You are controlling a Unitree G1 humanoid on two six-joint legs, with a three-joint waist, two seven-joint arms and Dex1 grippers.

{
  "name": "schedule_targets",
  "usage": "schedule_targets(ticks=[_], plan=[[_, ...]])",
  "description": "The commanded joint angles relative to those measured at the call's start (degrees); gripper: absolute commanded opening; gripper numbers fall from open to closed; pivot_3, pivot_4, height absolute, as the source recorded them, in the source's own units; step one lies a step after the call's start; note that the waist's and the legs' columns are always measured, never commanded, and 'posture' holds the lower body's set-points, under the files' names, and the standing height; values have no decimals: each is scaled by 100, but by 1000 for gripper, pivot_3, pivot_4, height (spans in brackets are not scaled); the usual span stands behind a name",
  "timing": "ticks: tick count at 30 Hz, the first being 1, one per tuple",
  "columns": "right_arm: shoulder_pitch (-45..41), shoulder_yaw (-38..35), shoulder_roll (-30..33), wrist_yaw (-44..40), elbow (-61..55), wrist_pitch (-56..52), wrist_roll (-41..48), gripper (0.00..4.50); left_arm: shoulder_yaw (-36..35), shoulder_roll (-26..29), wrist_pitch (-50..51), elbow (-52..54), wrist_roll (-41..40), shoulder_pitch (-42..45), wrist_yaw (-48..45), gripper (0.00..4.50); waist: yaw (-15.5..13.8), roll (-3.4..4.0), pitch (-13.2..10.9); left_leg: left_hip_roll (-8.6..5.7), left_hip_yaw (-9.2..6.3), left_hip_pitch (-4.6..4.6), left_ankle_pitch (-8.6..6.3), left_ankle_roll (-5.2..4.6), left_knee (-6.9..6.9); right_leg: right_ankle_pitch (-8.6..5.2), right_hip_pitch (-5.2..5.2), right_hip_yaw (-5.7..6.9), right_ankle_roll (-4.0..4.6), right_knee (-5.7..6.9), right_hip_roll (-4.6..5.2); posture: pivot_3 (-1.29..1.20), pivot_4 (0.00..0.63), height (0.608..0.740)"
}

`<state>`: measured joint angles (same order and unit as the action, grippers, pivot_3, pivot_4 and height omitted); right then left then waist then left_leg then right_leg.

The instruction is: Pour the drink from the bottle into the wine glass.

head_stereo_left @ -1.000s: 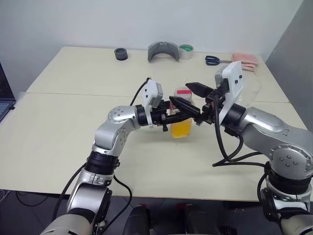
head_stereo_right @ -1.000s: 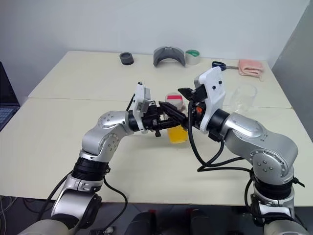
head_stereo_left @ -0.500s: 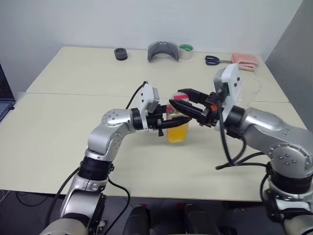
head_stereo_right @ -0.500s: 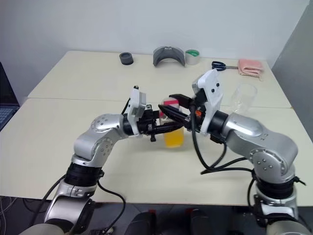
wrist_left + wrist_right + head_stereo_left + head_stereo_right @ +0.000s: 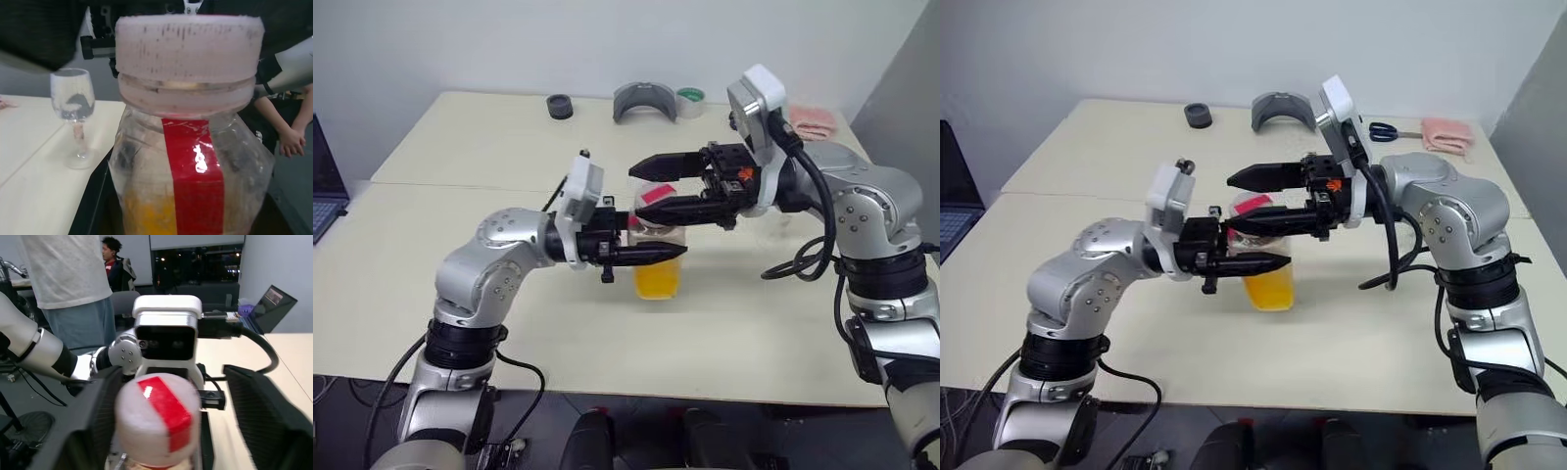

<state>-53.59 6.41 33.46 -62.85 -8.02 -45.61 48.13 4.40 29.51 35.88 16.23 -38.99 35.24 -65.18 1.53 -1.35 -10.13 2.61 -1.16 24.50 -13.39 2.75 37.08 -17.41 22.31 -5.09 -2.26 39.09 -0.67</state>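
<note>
Bottle (image 5: pixel 658 257) of orange drink (image 5: pixel 657 277) is clamped by the closed left gripper (image 5: pixel 677 253); right gripper (image 5: pixel 641 188) is spread wide around its cap (image 5: pixel 157 417), seemingly not touching.

No text can be read on anything here.

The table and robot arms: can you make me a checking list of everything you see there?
Surface: cream table, two tops with a seam.
Job's things: bottle upright, cap on, orange drink low inside; wine glass upright, looks empty.
Clutter: scissors, pink cloth, tape roll, grey curved piece, black ring, along the far edge.
Grippers: left gripper shut on bottle; right gripper open around the cap.
Cables: black cables on right arm.
Surroundings: laptop; people nearby.
</note>
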Motion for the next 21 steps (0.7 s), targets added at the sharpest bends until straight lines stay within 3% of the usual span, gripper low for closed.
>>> schedule_targets(ticks=[1, 6, 11, 21], plan=[[596, -793, 344, 640, -691, -464, 352, 4451, -149, 99, -317, 134, 72, -42, -23, 1770, -7, -1, -1, -1, -8, 5, 0, 0, 1, 0, 0, 1, 0, -1, 1, 0, 150, 740], [1637, -1441, 348, 2003, -2032, -790, 649, 4451, -54, 56, -843, -458, 470, -6, -83, 1770, 9, 1, 0, -5, -13, 10, 0, 0, -1, -2, 4, 3, 3, -4, -7, 0, 150, 740], [1724, -1532, 28, 3277, -2740, -937, 717, 4451, 15, -222, -1172, -1062, 719, 284, -29, 1770, 48, 1, -1, -8, -9, 3, 2, 0, 4, -3, 4, 0, 3, 4, -31, 0, 150, 740], [1483, -1044, -311, 4195, -2851, -864, 324, 4451, 114, -839, -1680, -1970, 1081, 851, -5, 1770, 41, 2, 0, -13, 1, 6, 6, -1, 3, -3, 3, 2, 3, 2, -28, 0, 150, 740]])
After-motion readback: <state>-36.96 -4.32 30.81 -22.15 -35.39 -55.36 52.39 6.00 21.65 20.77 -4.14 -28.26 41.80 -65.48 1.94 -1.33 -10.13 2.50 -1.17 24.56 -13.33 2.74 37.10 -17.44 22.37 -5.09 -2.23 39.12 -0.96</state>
